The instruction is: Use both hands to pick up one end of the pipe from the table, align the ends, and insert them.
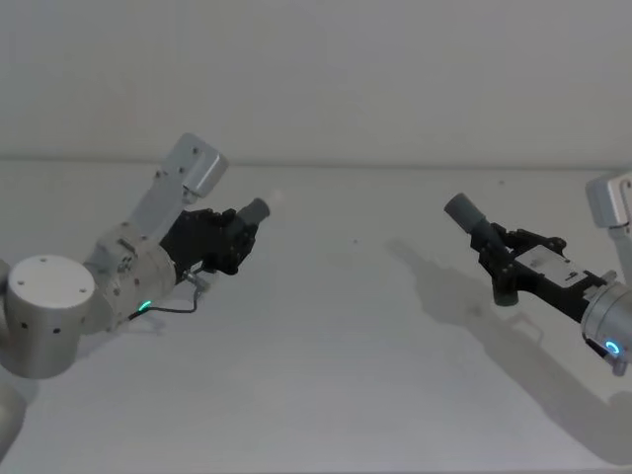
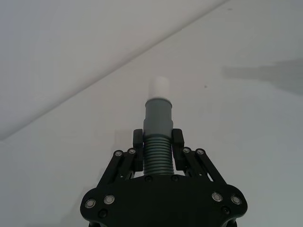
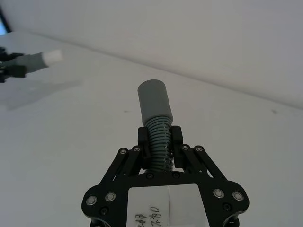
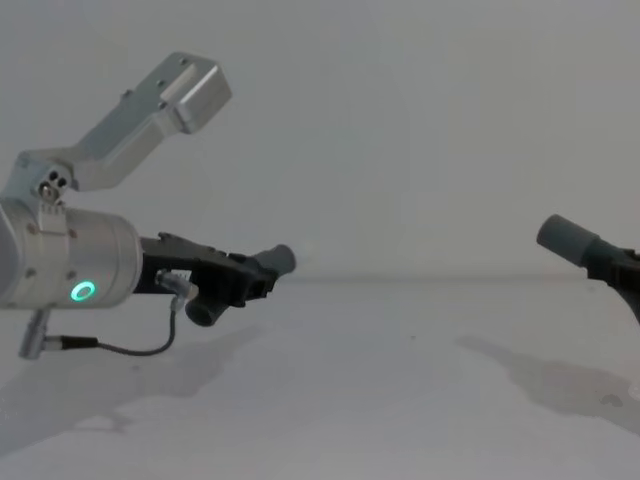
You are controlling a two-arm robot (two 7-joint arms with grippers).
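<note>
Above table (image 1: 326, 395), left tool (image 2: 157, 142), spigot pipe (image 2: 158, 118) tilted inward, right tool (image 3: 160, 137), socket (image 3: 154, 99) mirrored

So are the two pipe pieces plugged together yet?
No, apart. The left gripper holds the white-tipped piece, the right gripper holds the socket piece, with table showing between them.

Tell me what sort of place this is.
Probably a robot test bench in a lab: a plain white table against a blank pale wall, with the left gripper holding the white-tipped hose piece and the right gripper holding the plain-ended hose piece above it.
</note>
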